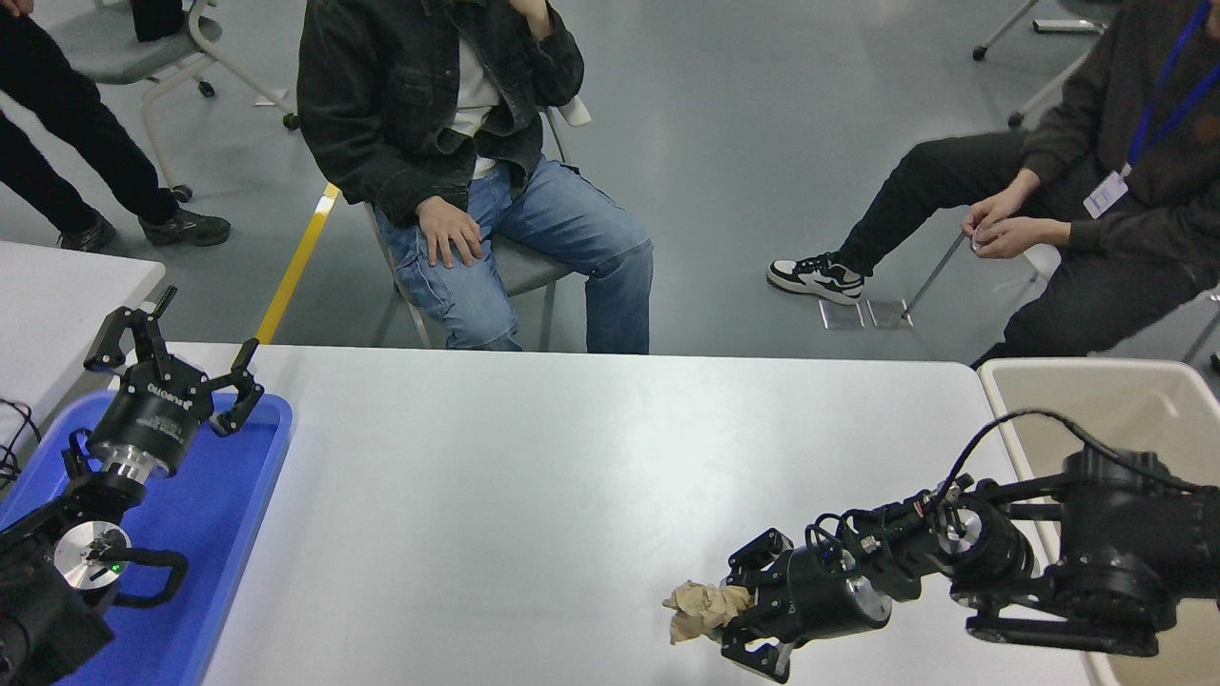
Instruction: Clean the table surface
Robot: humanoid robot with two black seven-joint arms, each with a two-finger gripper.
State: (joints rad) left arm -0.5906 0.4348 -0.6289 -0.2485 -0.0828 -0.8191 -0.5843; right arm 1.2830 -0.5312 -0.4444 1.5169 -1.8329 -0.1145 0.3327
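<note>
The table surface (534, 476) is a wide matte white-grey top with rounded corners. My right gripper (729, 610) comes in from the right edge, points left, and is shut on a crumpled brown paper ball (699, 609) held just above the table's near right part. My left gripper (176, 348) is open and empty, parked at the lower left above the blue tray (219, 514).
A beige bin (1115, 429) stands off the table's right end. A smaller white table (57, 295) is at the left edge. One person sits at the far side on a chair (457, 191), another at the upper right (1096, 219), a third stands at the upper left.
</note>
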